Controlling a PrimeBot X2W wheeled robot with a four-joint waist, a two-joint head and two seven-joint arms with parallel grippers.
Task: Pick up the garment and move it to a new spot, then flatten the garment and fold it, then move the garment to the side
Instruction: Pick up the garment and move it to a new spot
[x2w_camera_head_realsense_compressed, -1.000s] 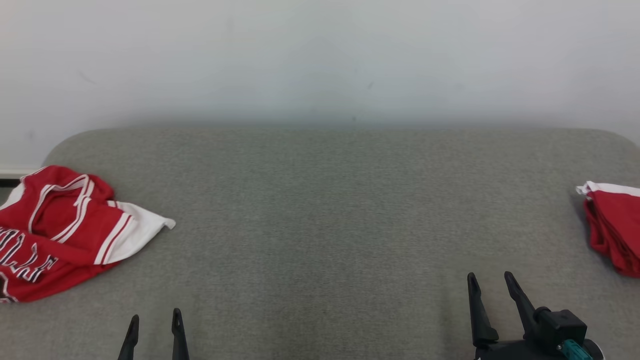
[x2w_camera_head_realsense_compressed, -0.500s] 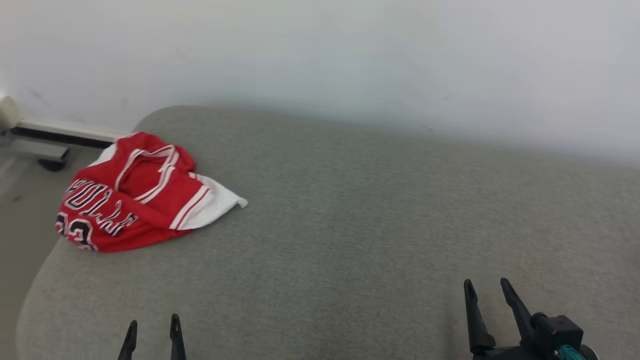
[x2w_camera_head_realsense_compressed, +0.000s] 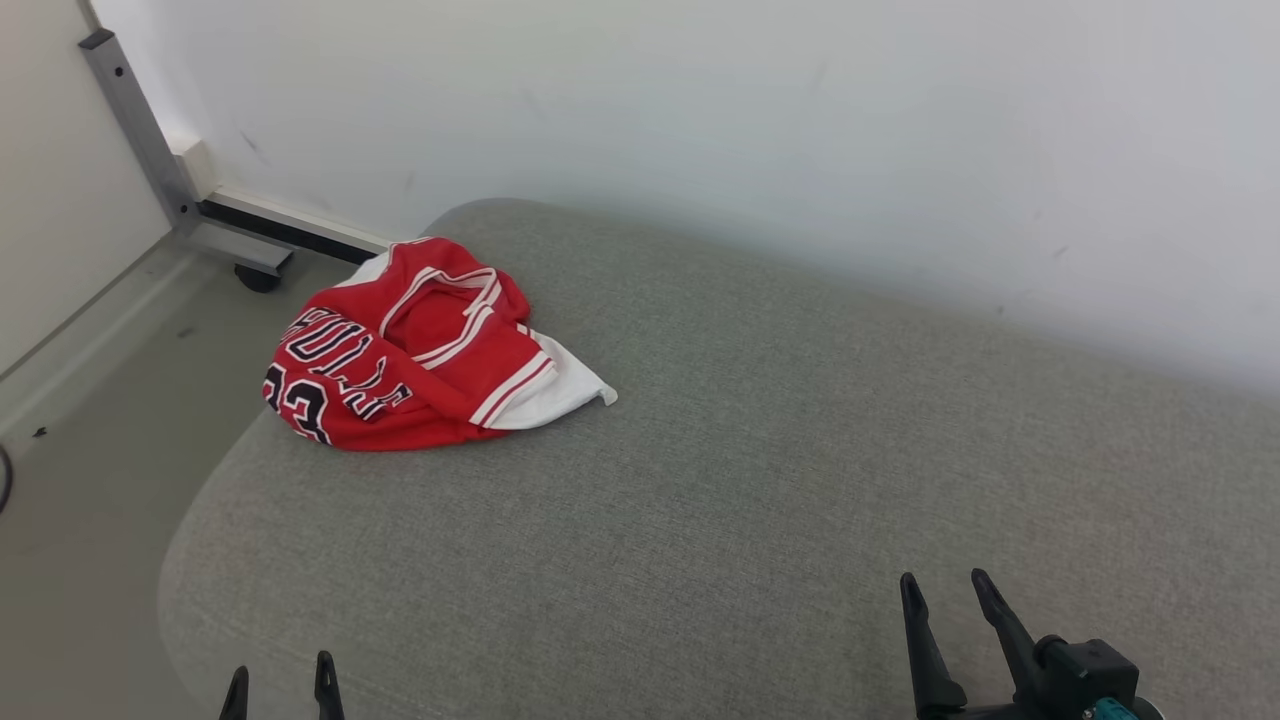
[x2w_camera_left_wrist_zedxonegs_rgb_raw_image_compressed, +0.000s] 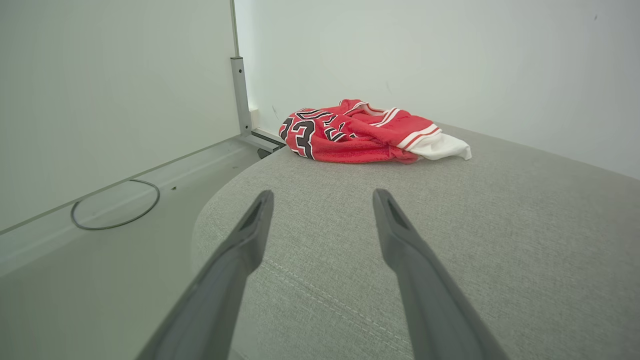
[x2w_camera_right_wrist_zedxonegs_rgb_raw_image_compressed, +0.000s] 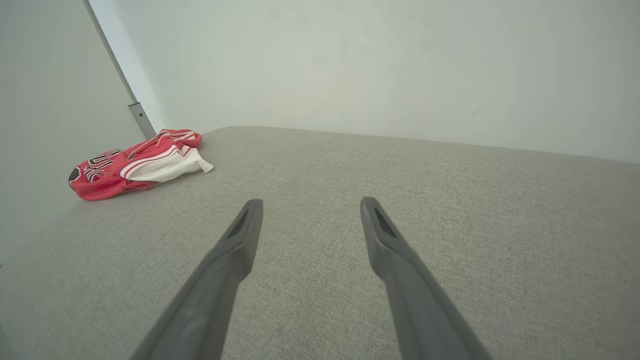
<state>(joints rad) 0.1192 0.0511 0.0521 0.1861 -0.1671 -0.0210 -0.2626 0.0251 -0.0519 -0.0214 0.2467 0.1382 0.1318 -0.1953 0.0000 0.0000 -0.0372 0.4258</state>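
- The crumpled red mesh jersey (x2w_camera_head_realsense_compressed: 420, 350), with white trim and black-and-white lettering, lies in a heap at the far left corner of the grey fabric-covered desk (x2w_camera_head_realsense_compressed: 750, 450).
- Its left side, which bears a number, reaches the desk's left edge. A white cloth flap at its right points toward the middle of the desk.
- The left claw (x2w_camera_head_realsense_compressed: 280, 668) is released, its two dark fingers spread with nothing between them. It hovers at the near edge beside the near left corner, well apart from the jersey.
- In the left wrist view the jersey sits straight ahead, beyond the fingertips.
- The right claw (x2w_camera_head_realsense_compressed: 944, 580) is also released and holds nothing. It is over the near edge toward the right side, and bare grey fabric lies under and ahead of it.
- In the right wrist view the jersey shows far off to the upper left.
- A pale wall (x2w_camera_head_realsense_compressed: 700, 120) rises behind the far edge.
- A grey metal post (x2w_camera_head_realsense_compressed: 130, 110) stands on the pale floor (x2w_camera_head_realsense_compressed: 90, 420) left of the desk.
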